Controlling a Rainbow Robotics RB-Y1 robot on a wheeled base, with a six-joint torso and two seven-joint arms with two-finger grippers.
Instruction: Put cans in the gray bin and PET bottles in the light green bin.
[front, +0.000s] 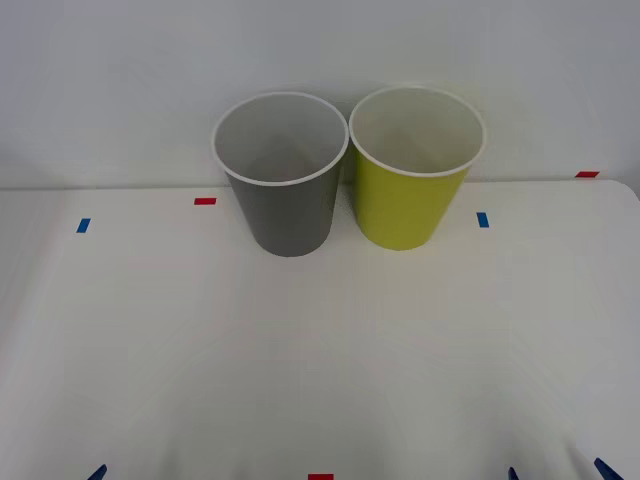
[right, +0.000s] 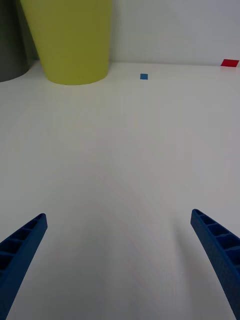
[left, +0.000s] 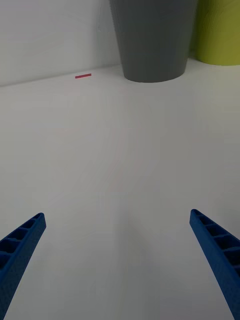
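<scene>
The gray bin (front: 287, 205) stands upright at the back of the white table (front: 300, 350), and the light green bin (front: 410, 195) is right beside it on the right. Both have white rims and pale insides. The cans and PET bottles are out of view. My left gripper (left: 117, 215) hovers open over bare table near the front edge, facing the gray bin (left: 152, 40). My right gripper (right: 118, 214) is open too, low at the front right, with the light green bin (right: 72, 40) ahead of it. Blue fingertips (front: 512, 473) poke in at the front view's lower edge.
Small tape marks lie on the table: red (front: 205, 201) and blue (front: 83, 225) on the left, blue (front: 483, 219) and red (front: 587, 174) on the right, red (front: 320, 477) at the front middle. A white wall rises behind the bins.
</scene>
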